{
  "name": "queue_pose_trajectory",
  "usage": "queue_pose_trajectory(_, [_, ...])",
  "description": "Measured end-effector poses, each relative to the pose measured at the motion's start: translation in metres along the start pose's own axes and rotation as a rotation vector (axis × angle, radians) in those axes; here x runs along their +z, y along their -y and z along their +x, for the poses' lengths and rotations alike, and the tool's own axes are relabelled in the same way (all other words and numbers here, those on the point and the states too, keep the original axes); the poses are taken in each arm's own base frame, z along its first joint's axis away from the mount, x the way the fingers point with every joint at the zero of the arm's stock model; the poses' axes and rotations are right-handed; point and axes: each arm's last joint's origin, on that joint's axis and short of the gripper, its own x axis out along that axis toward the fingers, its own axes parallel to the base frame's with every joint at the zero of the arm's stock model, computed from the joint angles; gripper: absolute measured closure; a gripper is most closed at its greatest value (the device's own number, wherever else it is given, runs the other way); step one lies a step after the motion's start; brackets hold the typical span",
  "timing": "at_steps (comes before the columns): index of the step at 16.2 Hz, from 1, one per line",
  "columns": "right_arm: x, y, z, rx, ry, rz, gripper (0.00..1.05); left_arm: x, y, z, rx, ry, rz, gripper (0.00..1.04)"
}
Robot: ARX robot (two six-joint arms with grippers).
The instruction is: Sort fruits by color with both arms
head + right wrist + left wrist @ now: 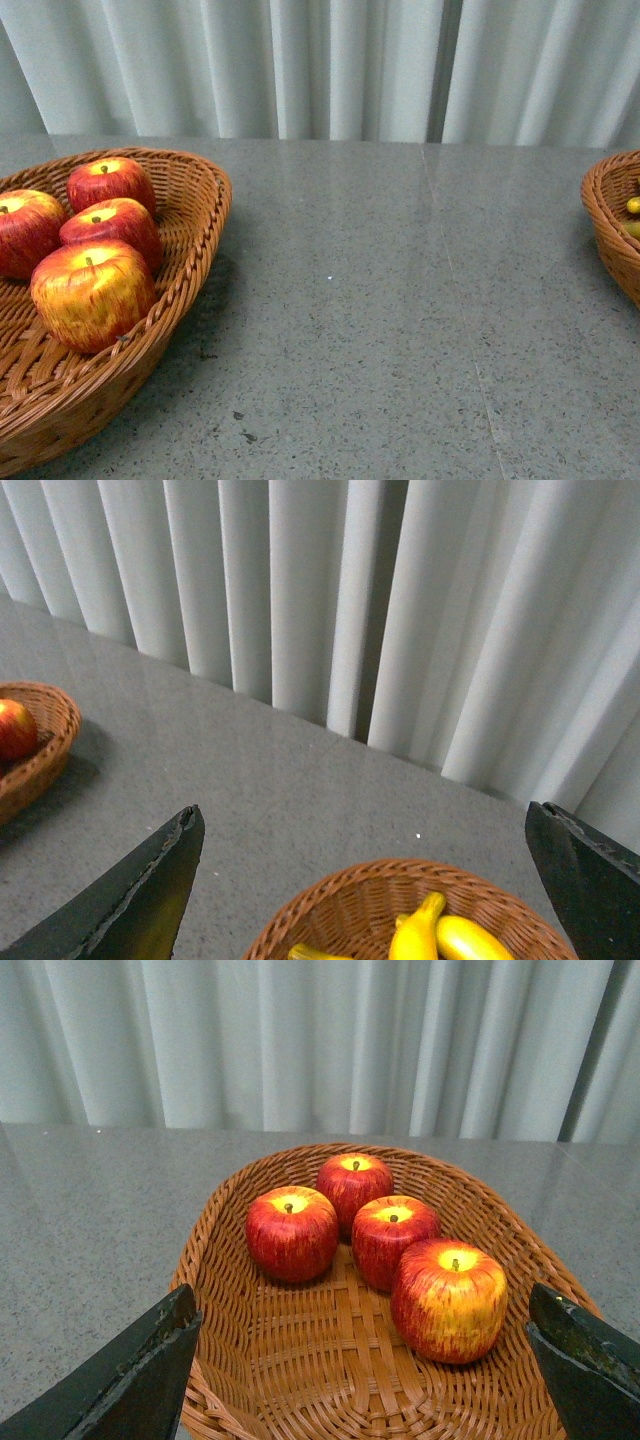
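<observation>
Several red apples (92,292) with yellow streaks lie together in a brown wicker basket (200,250) at the left of the front view. In the left wrist view my left gripper (360,1360) hangs open over that basket (215,1220), its dark fingers (130,1380) wide apart on either side of the apples (449,1300). Yellow bananas (415,935) lie in a second wicker basket (330,890), below my open right gripper (362,880). That basket (605,215) shows at the right edge of the front view with yellow fruit (633,206) inside. Neither gripper holds anything. No arm shows in the front view.
Both baskets stand on a grey speckled stone table (350,300), with a broad stretch of it between them. A pale pleated curtain (330,60) closes off the far side. The right wrist view also catches the apple basket (50,740) at its edge.
</observation>
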Motion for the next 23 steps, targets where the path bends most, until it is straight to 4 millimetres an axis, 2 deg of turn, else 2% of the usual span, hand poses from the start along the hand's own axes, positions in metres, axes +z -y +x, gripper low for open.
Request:
queue_pose_trajectory(4, [-0.006,-0.03,-0.032,0.002,0.115,0.097,0.07,0.0,0.0,0.0,0.0,0.0,0.0,0.07])
queue_pose_trajectory(5, [-0.009,-0.04,-0.036,-0.075,0.092,0.126,0.12,0.0,0.0,0.0,0.0,0.0,0.0,0.07])
queue_pose_trajectory(6, [-0.019,-0.059,-0.044,-0.226,0.072,0.136,0.23,0.0,0.0,0.0,0.0,0.0,0.0,0.07])
queue_pose_trajectory(7, [-0.039,-0.082,-0.058,-0.363,0.057,0.136,0.38,0.0,0.0,0.0,0.0,0.0,0.0,0.07])
queue_pose_trajectory(9, [-0.069,-0.105,-0.078,-0.476,0.051,0.13,0.58,0.0,0.0,0.0,0.0,0.0,0.0,0.07])
queue_pose_trajectory(11, [-0.087,-0.122,-0.082,-0.471,0.067,0.117,0.82,0.0,0.0,0.0,0.0,0.0,0.0,0.07])
queue_pose_trajectory(13, [-0.092,-0.127,-0.082,-0.468,0.071,0.115,0.93,0.0,0.0,0.0,0.0,0.0,0.0,0.07])
queue_pose_trajectory(14, [-0.1,-0.131,-0.082,-0.471,0.066,0.112,1.03,0.0,0.0,0.0,0.0,0.0,0.0,0.07])
queue_pose_trajectory(19, [-0.121,-0.154,-0.08,-0.455,0.068,0.111,1.03,0.0,0.0,0.0,0.0,0.0,0.0,0.07])
queue_pose_trajectory(23, [-0.132,-0.157,-0.084,-0.476,0.063,0.113,1.03,0.0,0.0,0.0,0.0,0.0,0.0,0.07])
